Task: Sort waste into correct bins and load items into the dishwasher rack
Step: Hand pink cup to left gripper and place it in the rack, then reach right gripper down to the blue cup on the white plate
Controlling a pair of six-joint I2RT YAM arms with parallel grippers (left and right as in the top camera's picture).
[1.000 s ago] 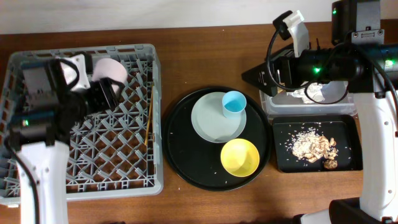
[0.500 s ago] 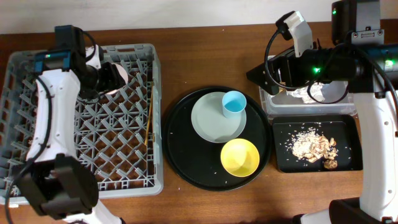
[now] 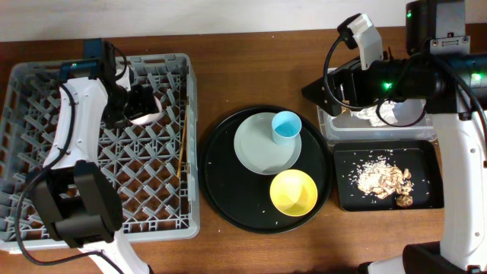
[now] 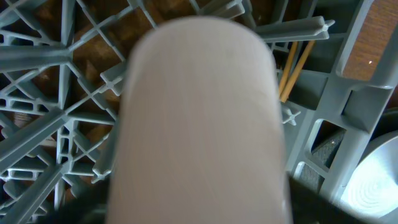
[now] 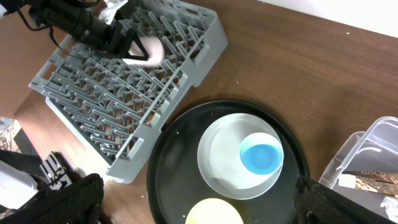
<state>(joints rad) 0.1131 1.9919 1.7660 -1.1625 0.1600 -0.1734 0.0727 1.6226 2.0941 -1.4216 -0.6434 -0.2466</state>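
Underneath the dishwasher rack (image 3: 137, 183), a brown wooden table (image 3: 251, 68) meets white wall (image 3: 228, 15).

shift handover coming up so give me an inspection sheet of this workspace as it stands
surface: brown wooden table
job's things: pink cup in the dishwasher rack, chopsticks at its right side; blue cup on the white plate beside the yellow bowl, all on the round black tray; paper wad in the clear tub; food scraps in the shallow black tray
clutter: pale crumbs in the shallow black tray
grippers: left gripper at the pink cup, grip unclear; right gripper near the clear tub, fingers wide apart, empty
cables: black cable looping off the right arm
surroundings: pale wall behind the table
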